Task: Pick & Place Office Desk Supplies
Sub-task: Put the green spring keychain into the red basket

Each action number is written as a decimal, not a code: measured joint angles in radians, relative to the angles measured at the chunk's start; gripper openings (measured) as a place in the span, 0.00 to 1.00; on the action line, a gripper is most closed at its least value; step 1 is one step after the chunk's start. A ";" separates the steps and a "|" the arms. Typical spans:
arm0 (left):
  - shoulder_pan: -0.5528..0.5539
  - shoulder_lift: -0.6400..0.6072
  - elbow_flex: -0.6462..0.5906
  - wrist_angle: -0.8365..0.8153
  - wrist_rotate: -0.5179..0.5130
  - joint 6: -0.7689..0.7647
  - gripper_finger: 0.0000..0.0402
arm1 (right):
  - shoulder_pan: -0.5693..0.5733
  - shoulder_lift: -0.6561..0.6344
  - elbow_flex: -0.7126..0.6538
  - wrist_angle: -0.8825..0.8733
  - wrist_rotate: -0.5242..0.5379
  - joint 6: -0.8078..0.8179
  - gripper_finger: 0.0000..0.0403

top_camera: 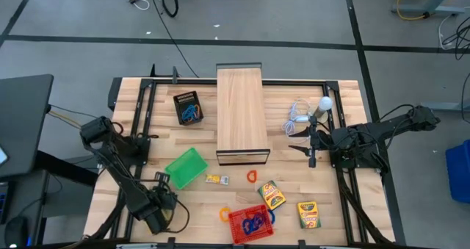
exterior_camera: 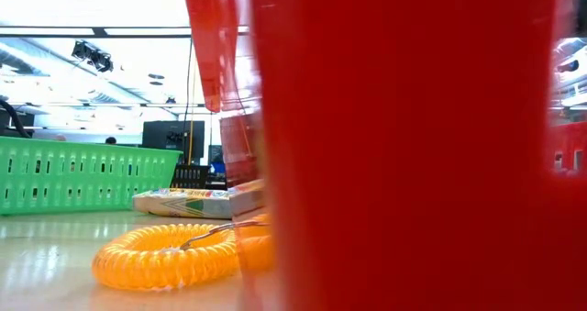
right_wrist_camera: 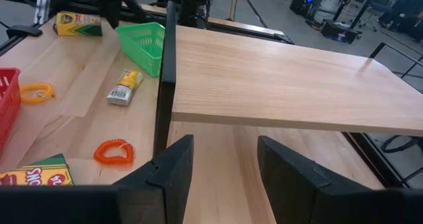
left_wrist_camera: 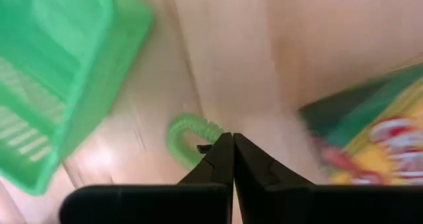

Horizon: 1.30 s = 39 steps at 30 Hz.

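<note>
My left gripper (left_wrist_camera: 232, 139) points down beside the green basket (left_wrist_camera: 59, 85), at the table's near left (top_camera: 162, 181), shut at a green coiled loop (left_wrist_camera: 187, 135). A crayon box (left_wrist_camera: 377, 138) lies just beside it. My right gripper (right_wrist_camera: 221, 159) waits open at the right (top_camera: 302, 145), facing the long wooden box (right_wrist_camera: 277, 78). On the table lie two more crayon boxes (top_camera: 272, 195) (top_camera: 308, 214), a small yellow piece (top_camera: 216, 179), an orange-red loop (top_camera: 252, 176) and an orange loop (top_camera: 225, 214). Blue loops (top_camera: 255, 222) sit in the red basket (top_camera: 239, 233). My left gripper comes from above, pointing down, and its shut fingertips meet at the green loop's rim (left_wrist_camera: 213, 127), on the side toward the crayon box. The tips hide the place of contact itself. The rest of the loop hangs above the table.
A black basket (top_camera: 188, 107) holding a blue loop stands at the far left. A white bulb (top_camera: 324, 103) with its coiled cable lies at the far right. The wooden box (top_camera: 241, 115) spans the middle. The red basket (exterior_camera: 413, 146) fills most of the low view.
</note>
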State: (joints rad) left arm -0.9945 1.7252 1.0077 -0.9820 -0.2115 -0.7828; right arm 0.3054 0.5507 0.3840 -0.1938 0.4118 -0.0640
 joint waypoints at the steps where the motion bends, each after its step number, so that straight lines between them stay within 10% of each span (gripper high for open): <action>1: 0.003 -0.012 0.013 -0.007 -0.025 0.003 0.01 | 0.000 0.000 0.000 0.003 0.000 0.000 0.44; 10: 0.049 -0.122 0.091 0.019 -0.243 0.028 0.00 | 0.000 0.000 0.000 0.010 0.000 0.005 0.44; 24: 0.211 -0.154 0.095 0.531 -0.336 0.478 0.00 | 0.000 0.000 0.000 0.031 -0.028 -0.003 0.44; 39: 0.484 -0.035 0.094 1.061 0.148 0.899 0.00 | 0.000 0.000 0.000 0.078 -0.106 -0.057 0.44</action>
State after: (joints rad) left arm -0.5104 1.6900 1.1015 0.0795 -0.0635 0.1164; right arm 0.3058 0.5507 0.3843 -0.1154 0.3061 -0.1211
